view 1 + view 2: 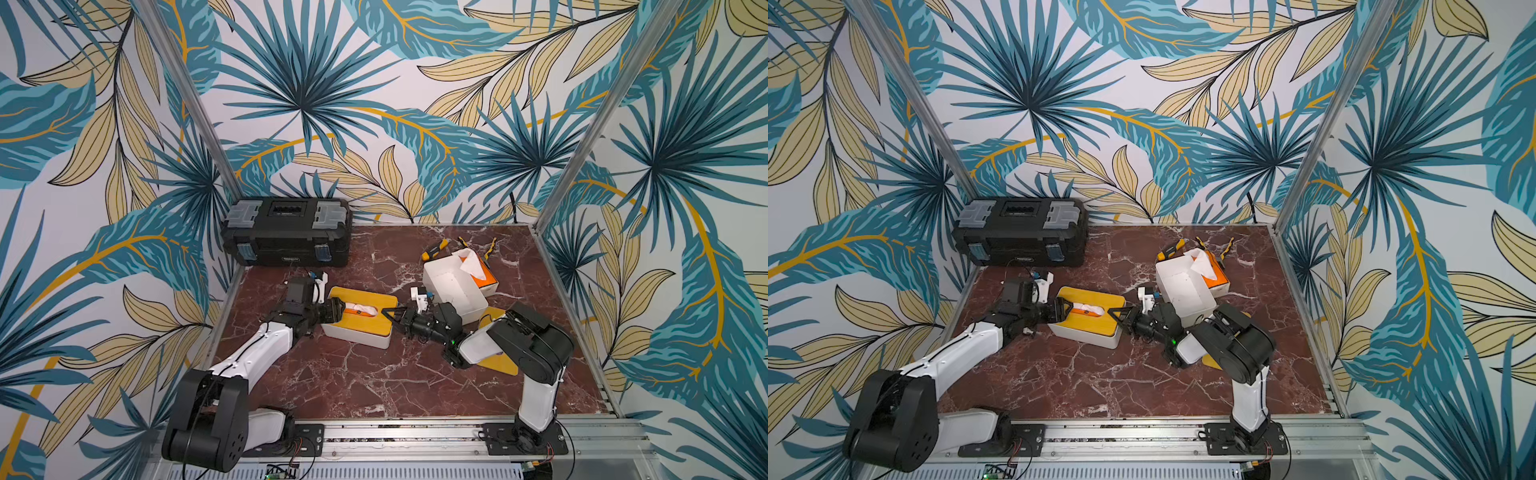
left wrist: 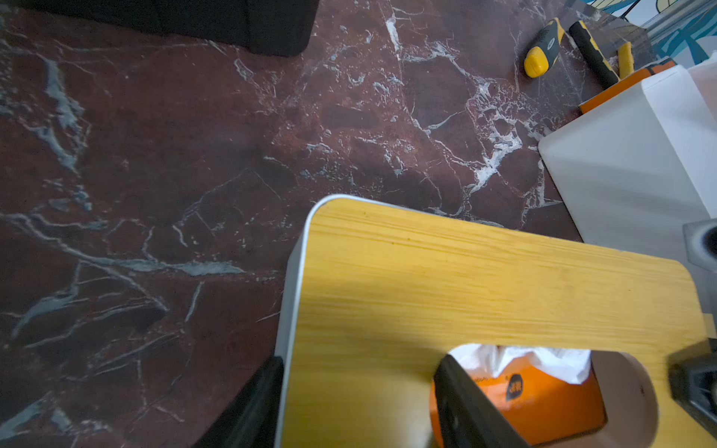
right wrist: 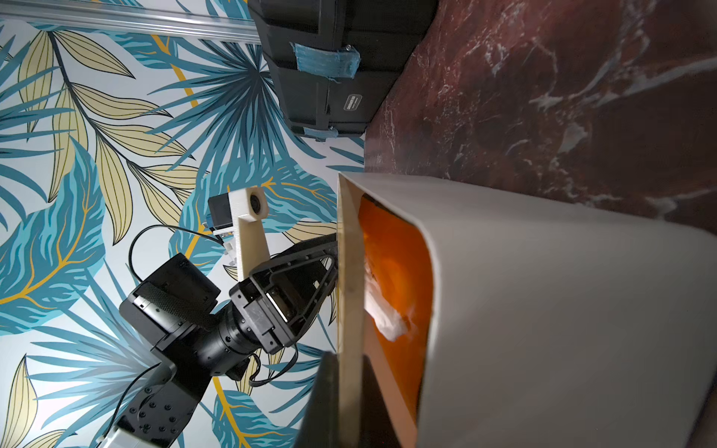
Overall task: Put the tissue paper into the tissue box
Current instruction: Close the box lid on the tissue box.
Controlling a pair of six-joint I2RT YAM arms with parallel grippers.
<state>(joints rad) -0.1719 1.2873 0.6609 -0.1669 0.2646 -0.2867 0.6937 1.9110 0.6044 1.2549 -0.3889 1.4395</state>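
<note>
Left end effector [image 1: 337,311] straddles yellow wooden lid [image 1: 370,298] of white tissue box [image 1: 353,335]; grip unclear. Right end effector [image 1: 385,311] pressed together at lid's opposite end.

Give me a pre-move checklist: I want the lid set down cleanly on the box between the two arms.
1. The tissue pack lies inside the tissue box: ok; its orange wrapper and some white tissue show from above.
2. The wooden lid is seated flat: not ok; the right wrist view shows a gap between it and the box rim.
3. The right gripper has a hold: ok; it is shut on the lid's end.
4. The left gripper has a hold: cannot tell; one finger is in the lid's opening, the other outside the box's end.
</note>
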